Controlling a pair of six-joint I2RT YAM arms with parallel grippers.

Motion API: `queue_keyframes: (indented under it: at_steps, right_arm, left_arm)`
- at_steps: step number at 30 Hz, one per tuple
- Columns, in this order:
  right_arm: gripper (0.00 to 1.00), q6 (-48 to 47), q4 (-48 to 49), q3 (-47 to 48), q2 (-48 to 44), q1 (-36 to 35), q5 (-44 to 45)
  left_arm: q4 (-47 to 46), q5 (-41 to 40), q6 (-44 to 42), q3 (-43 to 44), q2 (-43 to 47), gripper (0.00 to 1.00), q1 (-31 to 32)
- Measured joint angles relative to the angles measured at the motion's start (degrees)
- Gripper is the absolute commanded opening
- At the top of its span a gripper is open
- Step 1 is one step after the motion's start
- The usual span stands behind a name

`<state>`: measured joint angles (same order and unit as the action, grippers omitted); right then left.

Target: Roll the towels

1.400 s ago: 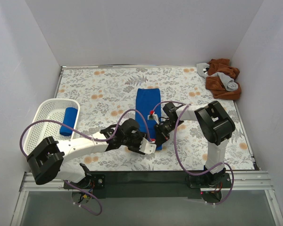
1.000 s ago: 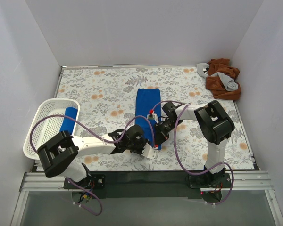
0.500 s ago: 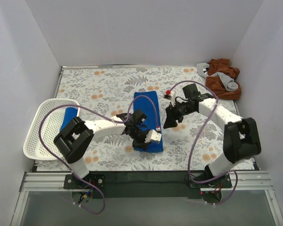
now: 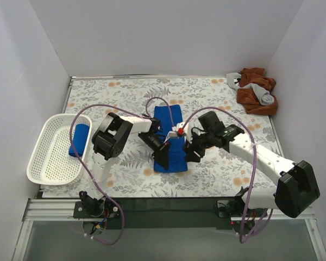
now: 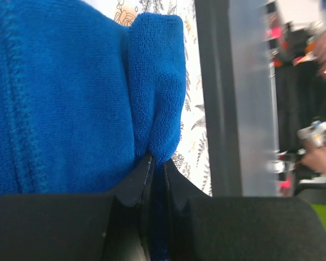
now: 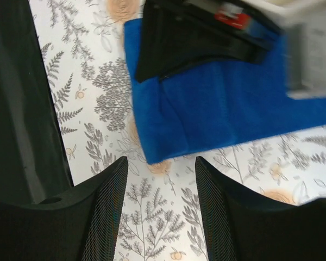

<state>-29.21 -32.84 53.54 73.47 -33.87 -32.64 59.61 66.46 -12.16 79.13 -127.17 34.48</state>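
A royal-blue towel (image 4: 169,122) lies lengthwise at the middle of the floral table (image 4: 125,103), its near end folded over. My left gripper (image 4: 164,153) sits on that near end. In the left wrist view the towel (image 5: 70,98) fills the left half of the frame and the left gripper (image 5: 156,163) is shut on a pinched fold of it. My right gripper (image 4: 190,152) hovers just right of the towel's near corner. In the right wrist view it (image 6: 160,179) stands open and empty above the tabletop, with the towel (image 6: 233,109) ahead of it. A second, rolled towel (image 4: 79,140) lies in the basket.
A white mesh basket (image 4: 49,157) stands at the left edge of the table. A heap of brown and grey cloths (image 4: 255,89) lies in the far right corner. White walls enclose the table on three sides.
The left gripper has shut on the towel's near end, and its arm has swung inward over the table. The right gripper has let go, opened and moved to the towel's near right corner.
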Motion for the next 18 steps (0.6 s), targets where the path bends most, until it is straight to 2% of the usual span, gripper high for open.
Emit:
queue_keyframes:
  at_steps: [7, 15, 17, 18]
  right_arm:
    - [0.49, 0.3, 8.7, -4.5, 3.3, -16.3, 10.4]
    - [0.38, -0.4, 17.0, -8.3, 10.4, -21.6, 18.6]
    - [0.33, -0.9, 18.8, -9.1, 11.3, -22.4, 20.2]
    - [0.27, -1.0, 19.5, -9.4, 11.5, -22.5, 20.8]
  left_arm:
    - [4.6, 2.8, -0.6, 2.7, -3.7, 0.10, -1.0]
    - [5.2, 3.0, -0.9, 2.9, -3.9, 0.13, -1.4]
    - [5.3, 3.0, -0.9, 2.9, -3.9, 0.15, -1.4]
    - [5.5, 3.0, -0.9, 2.9, -3.9, 0.15, -1.4]
